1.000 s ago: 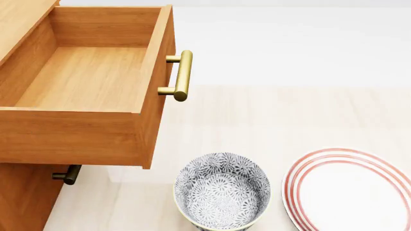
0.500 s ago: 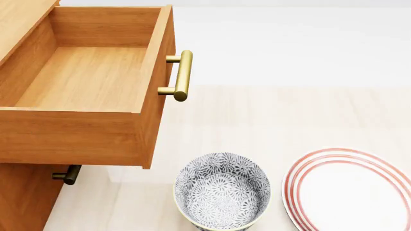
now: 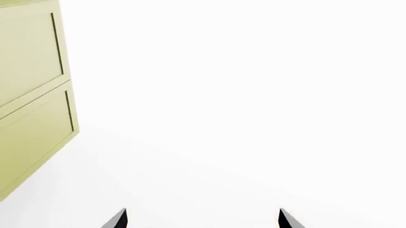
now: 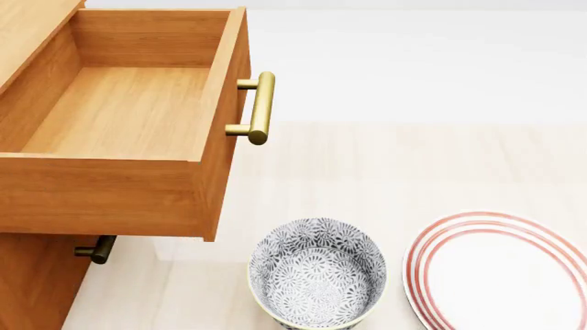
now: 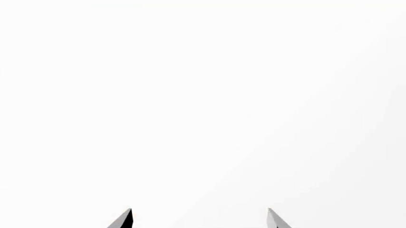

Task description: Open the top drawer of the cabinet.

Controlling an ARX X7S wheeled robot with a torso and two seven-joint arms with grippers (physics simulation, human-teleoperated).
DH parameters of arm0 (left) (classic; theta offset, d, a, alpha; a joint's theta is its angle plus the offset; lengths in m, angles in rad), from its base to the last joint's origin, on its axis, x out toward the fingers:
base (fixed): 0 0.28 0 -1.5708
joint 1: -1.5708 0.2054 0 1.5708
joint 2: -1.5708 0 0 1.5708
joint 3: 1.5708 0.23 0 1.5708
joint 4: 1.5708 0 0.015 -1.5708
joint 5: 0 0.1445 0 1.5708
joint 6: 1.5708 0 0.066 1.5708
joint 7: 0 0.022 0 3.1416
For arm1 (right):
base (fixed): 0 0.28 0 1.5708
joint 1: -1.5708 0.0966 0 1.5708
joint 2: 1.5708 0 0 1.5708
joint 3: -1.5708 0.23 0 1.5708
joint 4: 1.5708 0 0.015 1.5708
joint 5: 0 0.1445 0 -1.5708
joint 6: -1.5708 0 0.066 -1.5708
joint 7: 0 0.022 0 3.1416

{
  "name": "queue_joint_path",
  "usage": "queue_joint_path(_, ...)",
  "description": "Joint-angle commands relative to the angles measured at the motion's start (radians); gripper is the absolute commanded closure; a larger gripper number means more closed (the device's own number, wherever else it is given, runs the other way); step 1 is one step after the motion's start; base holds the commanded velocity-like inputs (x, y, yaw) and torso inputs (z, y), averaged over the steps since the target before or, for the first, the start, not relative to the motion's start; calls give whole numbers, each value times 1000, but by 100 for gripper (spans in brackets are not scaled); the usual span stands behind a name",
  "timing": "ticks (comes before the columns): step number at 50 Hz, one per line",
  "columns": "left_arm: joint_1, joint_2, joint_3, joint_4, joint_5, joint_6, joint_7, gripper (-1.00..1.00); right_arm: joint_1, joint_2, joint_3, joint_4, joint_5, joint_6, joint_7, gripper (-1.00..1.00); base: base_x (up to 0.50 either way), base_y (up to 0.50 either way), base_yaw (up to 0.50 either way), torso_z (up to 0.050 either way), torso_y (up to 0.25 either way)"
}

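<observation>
In the head view the top drawer [image 4: 119,110] of the orange-brown cabinet [image 4: 37,282] stands pulled far out, its empty wooden inside showing. Its brass bar handle [image 4: 261,106] is on the front at the right. A lower drawer's brass handle [image 4: 97,249] shows beneath it. Neither arm shows in the head view. In the left wrist view my left gripper [image 3: 201,219] is open, its two fingertips wide apart before a white background, nothing between them. In the right wrist view my right gripper [image 5: 199,219] is open and empty too.
A grey patterned bowl [image 4: 317,271] stands on the pale tabletop in front of the drawer. A white plate with red rings [image 4: 500,271] lies to its right. A pale yellow-green panelled unit [image 3: 32,90] shows in the left wrist view.
</observation>
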Motion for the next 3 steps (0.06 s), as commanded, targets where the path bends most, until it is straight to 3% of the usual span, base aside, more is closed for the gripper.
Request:
queue_joint_path(1,4,32,-61,34,14,12,42,-100,-3,-11,21,-43,8,26,-16,-100,0,0,0,0,0)
queue_joint_path(3,4,34,-68,49,15,12,46,-100,-2,-10,21,-41,9,23,-14,-100,0,0,0,0,0)
